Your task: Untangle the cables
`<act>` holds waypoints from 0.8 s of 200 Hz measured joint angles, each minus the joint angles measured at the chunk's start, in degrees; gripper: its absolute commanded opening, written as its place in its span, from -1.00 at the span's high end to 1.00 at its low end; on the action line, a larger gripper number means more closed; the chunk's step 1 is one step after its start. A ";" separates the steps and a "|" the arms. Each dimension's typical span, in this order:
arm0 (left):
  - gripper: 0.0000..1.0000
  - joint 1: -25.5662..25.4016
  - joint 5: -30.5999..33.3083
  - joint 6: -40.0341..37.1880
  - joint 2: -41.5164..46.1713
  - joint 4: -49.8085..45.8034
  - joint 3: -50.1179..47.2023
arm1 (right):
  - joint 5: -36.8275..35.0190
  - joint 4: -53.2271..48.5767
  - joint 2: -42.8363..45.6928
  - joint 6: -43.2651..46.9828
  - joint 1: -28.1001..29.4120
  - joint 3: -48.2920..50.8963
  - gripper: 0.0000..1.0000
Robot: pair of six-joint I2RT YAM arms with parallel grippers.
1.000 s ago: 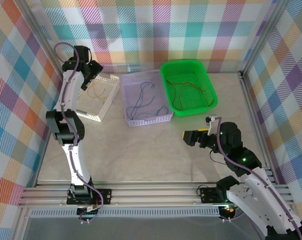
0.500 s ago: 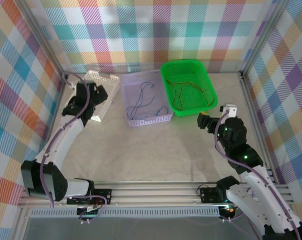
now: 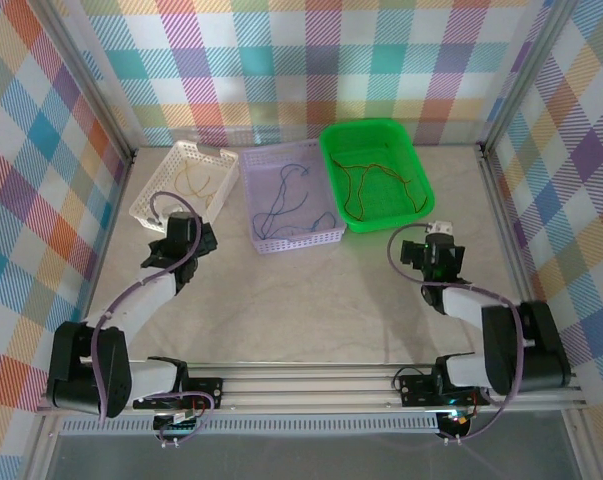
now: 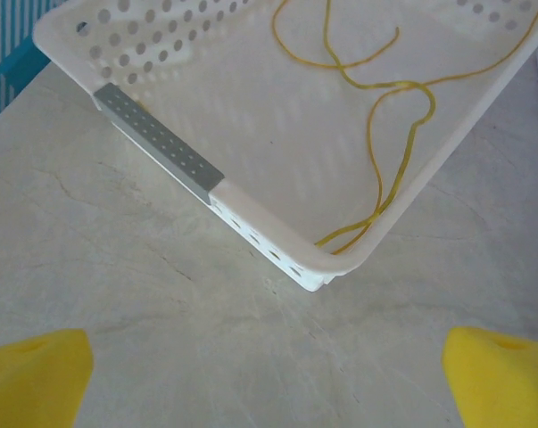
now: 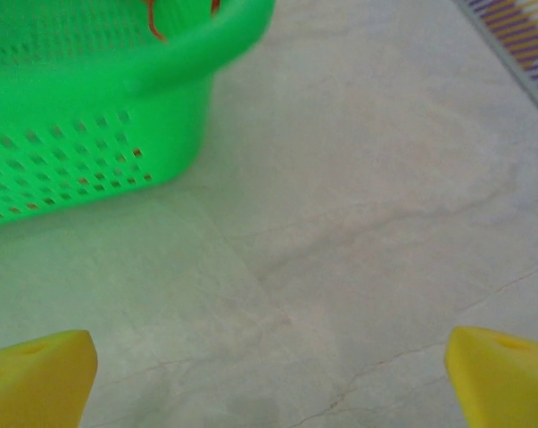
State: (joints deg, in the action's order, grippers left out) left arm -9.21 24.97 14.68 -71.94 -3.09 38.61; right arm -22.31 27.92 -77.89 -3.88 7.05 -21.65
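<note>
1. The left gripper (image 4: 269,370), fingers wide apart and empty, hung near the corner of the white perforated plastic basket (image 4: 251,234); a careless move could tip out the thin yellow wire (image 4: 401,165) inside.
2. The right gripper (image 5: 269,374), also spread open, could bump the green plastic basket (image 5: 90,134) holding the red-orange wire (image 3: 366,175).

Both arms are folded low, forearms reaching forward from elbows set down near their bases. The left end effector (image 3: 184,232) points ahead and slightly right, its yellow fingertips (image 4: 32,374) spread wide at the bottom corners of its wrist view, nothing between them. The right end effector (image 3: 426,248) points ahead and left, its jaws equally wide apart and empty.
</note>
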 measured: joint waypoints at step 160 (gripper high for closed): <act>-1.00 3.80 -11.06 -13.27 -17.92 44.35 -15.08 | 12.98 20.11 -9.99 1.38 -5.86 0.20 -0.99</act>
State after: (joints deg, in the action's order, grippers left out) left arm -5.41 13.91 1.41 -89.86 41.25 23.53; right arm -9.32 48.03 -87.88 -2.50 1.19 -21.45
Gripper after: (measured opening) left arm 0.998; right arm 0.996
